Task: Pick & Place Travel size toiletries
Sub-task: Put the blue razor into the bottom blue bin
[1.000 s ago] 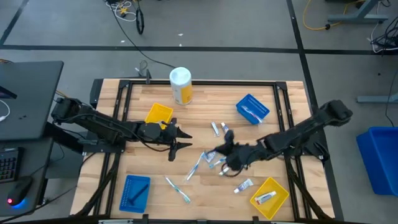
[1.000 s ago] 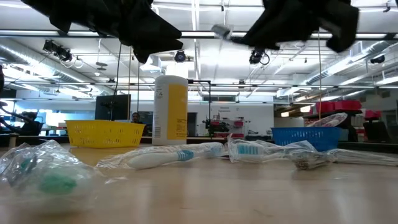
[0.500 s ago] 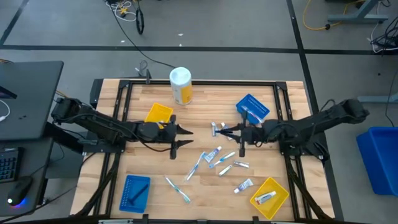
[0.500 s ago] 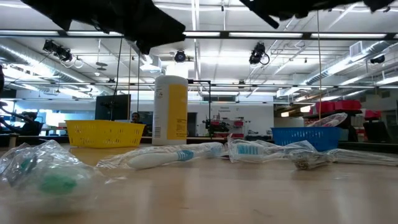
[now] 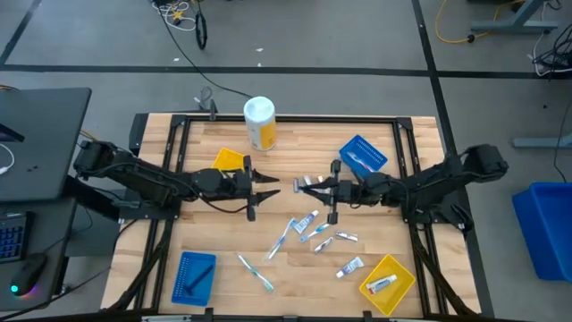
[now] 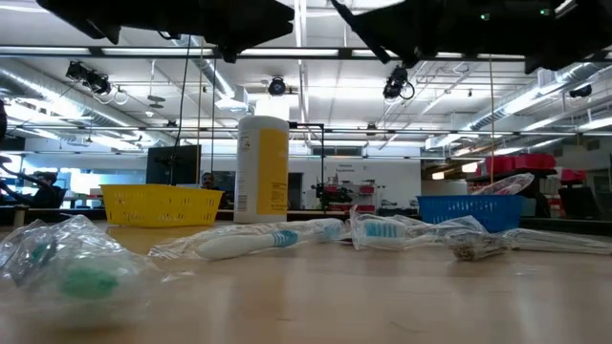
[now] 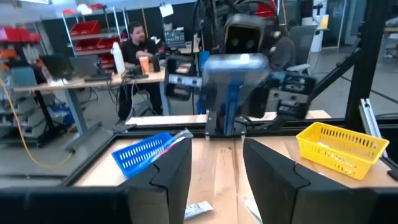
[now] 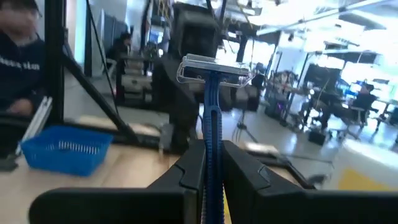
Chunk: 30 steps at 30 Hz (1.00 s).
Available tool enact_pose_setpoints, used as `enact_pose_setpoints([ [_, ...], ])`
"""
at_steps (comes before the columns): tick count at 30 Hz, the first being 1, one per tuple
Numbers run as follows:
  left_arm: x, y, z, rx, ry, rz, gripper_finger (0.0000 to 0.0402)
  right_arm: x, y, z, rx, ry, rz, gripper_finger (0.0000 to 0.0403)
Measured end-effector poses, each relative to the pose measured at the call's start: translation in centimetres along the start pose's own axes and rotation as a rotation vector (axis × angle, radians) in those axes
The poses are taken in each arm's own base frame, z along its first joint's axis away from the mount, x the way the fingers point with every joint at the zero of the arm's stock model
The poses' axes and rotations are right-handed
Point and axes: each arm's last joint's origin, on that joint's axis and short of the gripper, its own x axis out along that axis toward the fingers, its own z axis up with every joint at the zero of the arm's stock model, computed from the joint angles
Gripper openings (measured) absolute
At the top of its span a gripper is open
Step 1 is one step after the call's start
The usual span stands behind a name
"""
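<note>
My right gripper (image 5: pixel 332 190) hovers above the table's middle, shut on a dark blue razor (image 5: pixel 311 186) whose head points at my left gripper. My left gripper (image 5: pixel 266 192) is open and faces it from a short gap away; in its wrist view (image 7: pixel 216 168) the razor (image 7: pixel 229 81) hangs just ahead of the fingers. Below, on the wood, lie wrapped toothbrushes (image 5: pixel 280 240) (image 5: pixel 256 272) and small white tubes (image 5: pixel 308 221) (image 5: pixel 350 266). The low view shows a wrapped toothbrush (image 6: pixel 258 241) flat on the table. My right gripper pinches the razor's blue handle (image 8: pixel 212 146) between its two fingers (image 8: pixel 189 168). The fingers lie level and point toward the table's left, along the handle. The razor is lifted clear, its head (image 8: pixel 211 70) sticking out beyond the fingertips.
A yellow canister (image 5: pixel 260 122) stands at the far edge. Yellow trays sit at far left (image 5: pixel 230 163) and near right (image 5: pixel 389 284), the latter holding a tube. Blue trays sit at far right (image 5: pixel 363 155) and near left (image 5: pixel 193 275). People show in the room beyond.
My right gripper, with the razor in its hold, has risen from the pile near the table's middle, swung toward the far edge and then moved left toward my left gripper, turning level. My left gripper has risen a little and stayed open.
</note>
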Motion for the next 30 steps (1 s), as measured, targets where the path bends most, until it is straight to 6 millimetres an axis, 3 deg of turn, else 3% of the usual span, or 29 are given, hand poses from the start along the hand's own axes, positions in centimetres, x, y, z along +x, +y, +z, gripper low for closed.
enact_pose_setpoints([
  [17, 0.0, 0.1, -0.3, -0.019, 0.025, 0.001, 0.0155, 5.2, -0.4, -0.7, 0.076, 0.003, 0.046, 0.0047],
  [30, 0.0, 0.1, 0.0, 0.01, 0.004, 0.005, 0.0155, 5.5, -1.0, -0.6, 0.076, 0.011, 0.031, 0.0048],
])
